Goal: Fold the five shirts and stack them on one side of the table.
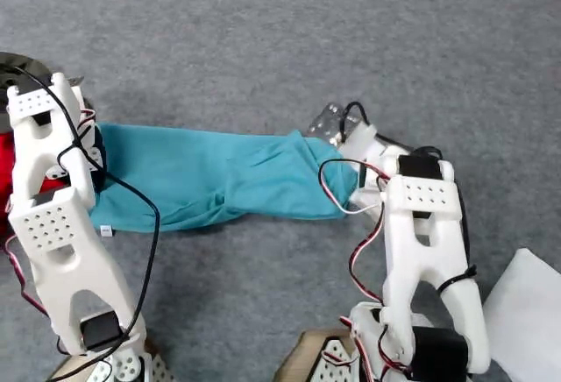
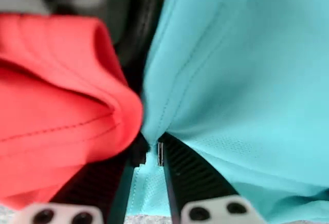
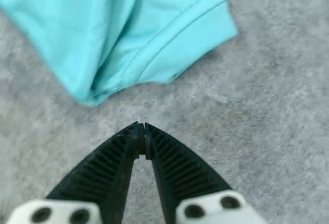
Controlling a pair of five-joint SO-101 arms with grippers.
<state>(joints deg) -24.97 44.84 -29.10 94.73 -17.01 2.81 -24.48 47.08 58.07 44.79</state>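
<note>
A teal shirt [image 1: 219, 176] lies bunched into a long strip across the middle of the grey table [image 1: 280, 40]. My left gripper [image 2: 152, 151] is shut on the teal shirt [image 2: 241, 80] at its left end, near the left arm [image 1: 53, 215]. A red shirt [image 2: 56, 95] is bunched right beside that grip and peeks out at the table's left edge [image 1: 7, 167]. My right gripper [image 3: 143, 141] is shut with nothing in it, hovering over bare table just short of the teal shirt's hemmed end [image 3: 154, 39]. The right arm [image 1: 425, 224] stands at the shirt's right end.
A white cloth or sheet [image 1: 530, 312] lies at the front right corner. A dark shirt lies bunched at the far left edge. Brown bases [image 1: 307, 356] hold the arms at the front. The far half of the table is bare grey felt.
</note>
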